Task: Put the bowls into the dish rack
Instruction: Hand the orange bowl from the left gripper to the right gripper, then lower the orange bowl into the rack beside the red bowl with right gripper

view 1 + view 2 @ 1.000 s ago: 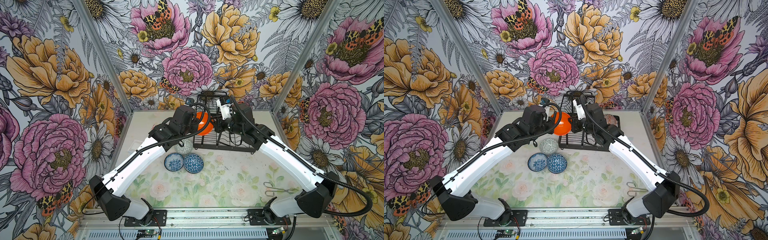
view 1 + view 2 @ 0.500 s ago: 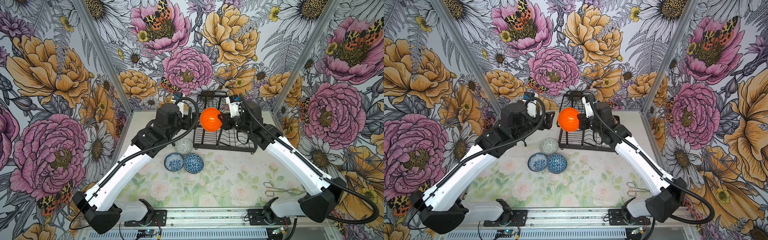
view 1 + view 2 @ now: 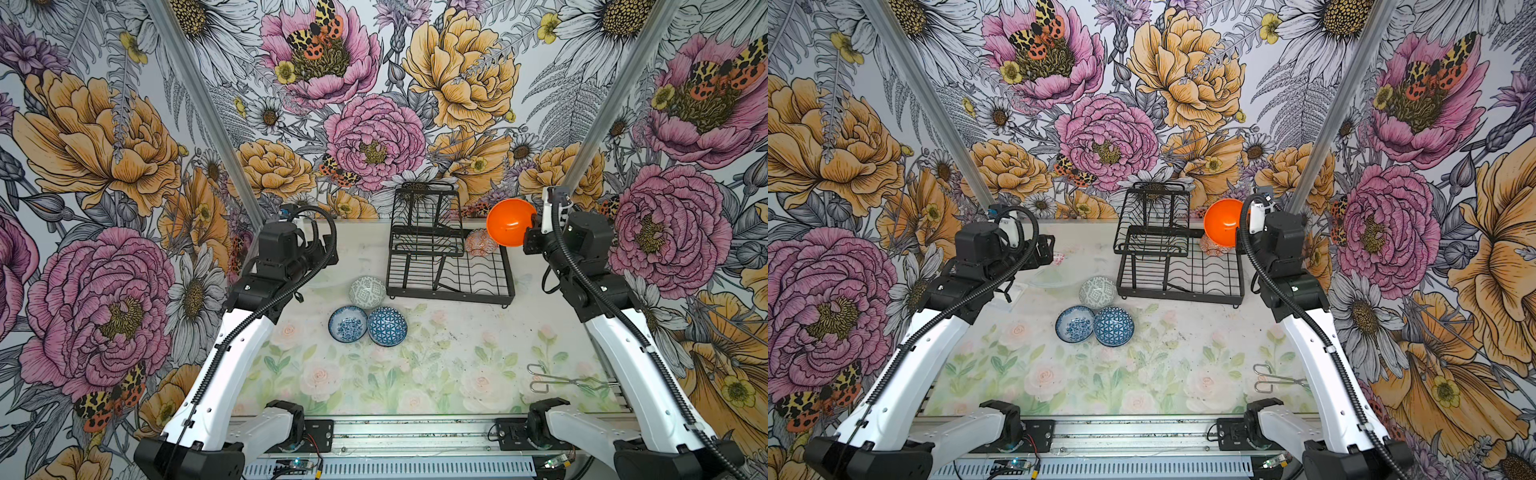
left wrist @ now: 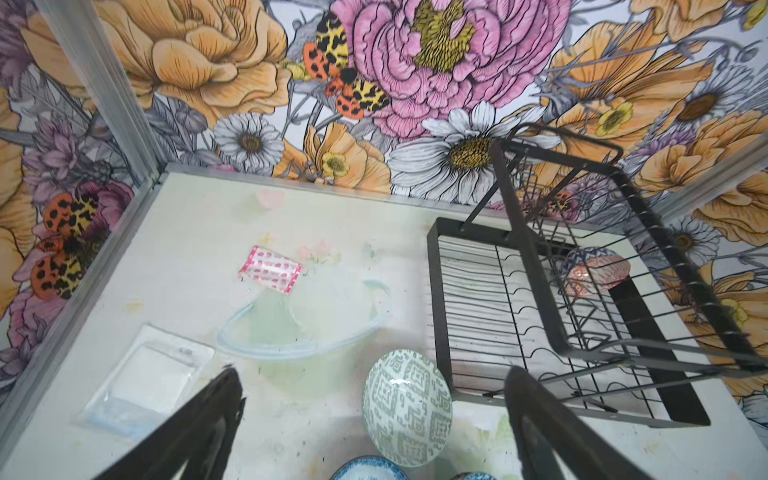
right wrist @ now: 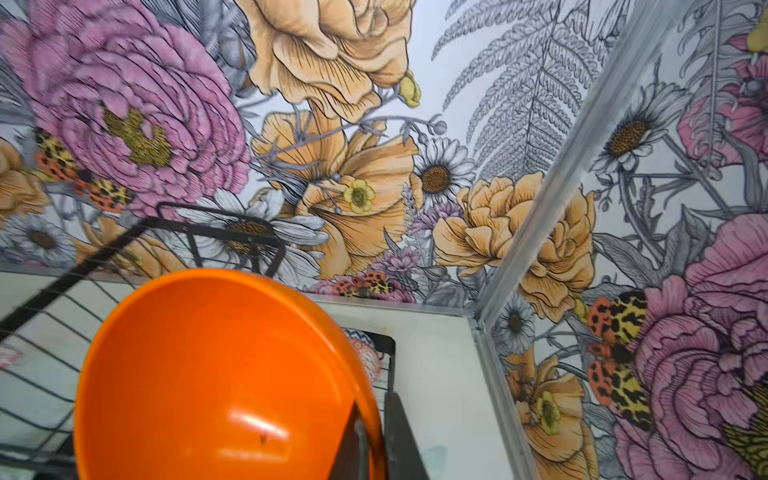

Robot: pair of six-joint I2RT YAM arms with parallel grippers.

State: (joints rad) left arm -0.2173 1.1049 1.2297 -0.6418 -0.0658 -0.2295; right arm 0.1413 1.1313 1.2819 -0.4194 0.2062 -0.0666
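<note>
My left gripper [image 4: 372, 370] hangs over the left part of the table [image 3: 457, 361], jaws spread wide and holding nothing. Below it lie one clear plastic bag [image 4: 145, 374], one pink-spotted packet [image 4: 270, 268] and one clear lid-like piece [image 4: 303, 332], none of which I need for this job.

Next come three bowls on the table, close together just beside the rack's near left corner. They are the grey-green bowl [image 3: 367, 291], the blue floral bowl [image 3: 348, 323] with its mouth up, and the blue geometric bowl [image 3: 387, 326]. The two blue ones touch.

Then there is the one dish rack [image 3: 449, 274], with the orange-white bowl [image 3: 481, 242] lying in its far right corner. Just above that corner I hold the plain orange bowl [image 3: 509, 222] in the air, tipped on edge. My right gripper [image 5: 376, 440] pinches its rim. One pair of metal tongs [image 3: 569, 380] lies near the table's right edge.

That makes five bowls in view: one loaded, one in my grip and three waiting. I cannot find a sixth.

I judge that I am partway through carrying the orange bowl to the rack. The next move calls for lowering it into the wire slots beside the orange-white bowl. I should keep it clear of the raised tier and let go only once the wires bear it.
</note>
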